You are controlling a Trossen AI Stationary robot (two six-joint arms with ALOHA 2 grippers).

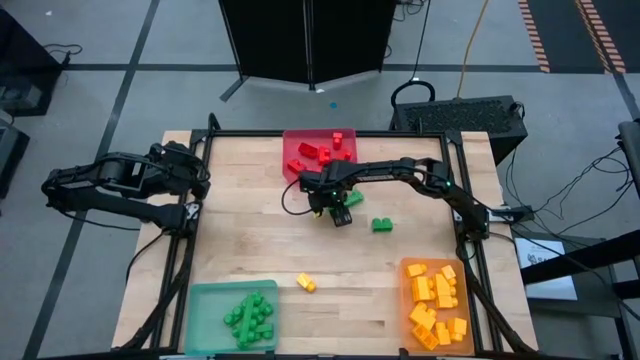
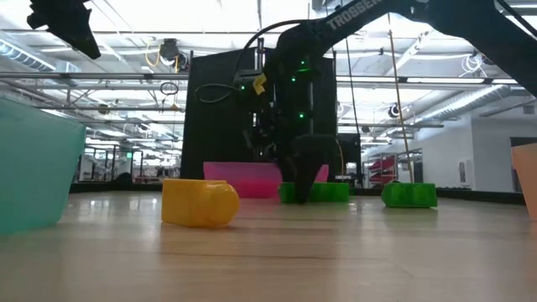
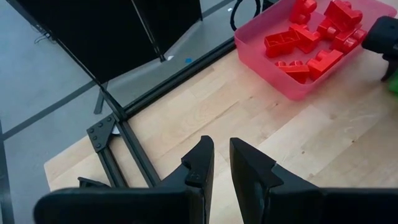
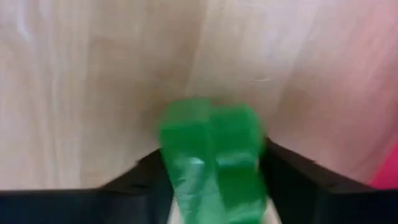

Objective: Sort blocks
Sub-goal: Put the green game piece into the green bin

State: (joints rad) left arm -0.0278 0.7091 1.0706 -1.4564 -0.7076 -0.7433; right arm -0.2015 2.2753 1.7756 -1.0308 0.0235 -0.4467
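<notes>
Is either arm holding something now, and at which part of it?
The right gripper has a green block between its jaws, not yet held: they are still closing on its two opposite sides. The left gripper holds nothing.

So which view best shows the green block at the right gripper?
The right wrist view: the green block fills the middle between the right gripper's fingers, though blurred. The high view shows only a green sliver beside the gripper. The low view shows it low on the table, partly behind the fingers. The left wrist view shows only a green edge.

overhead straight down on whole table (image 1: 250, 240), low level at tabletop, wrists close forward, red tray (image 1: 318, 135) shared by overhead, low, left wrist
</notes>
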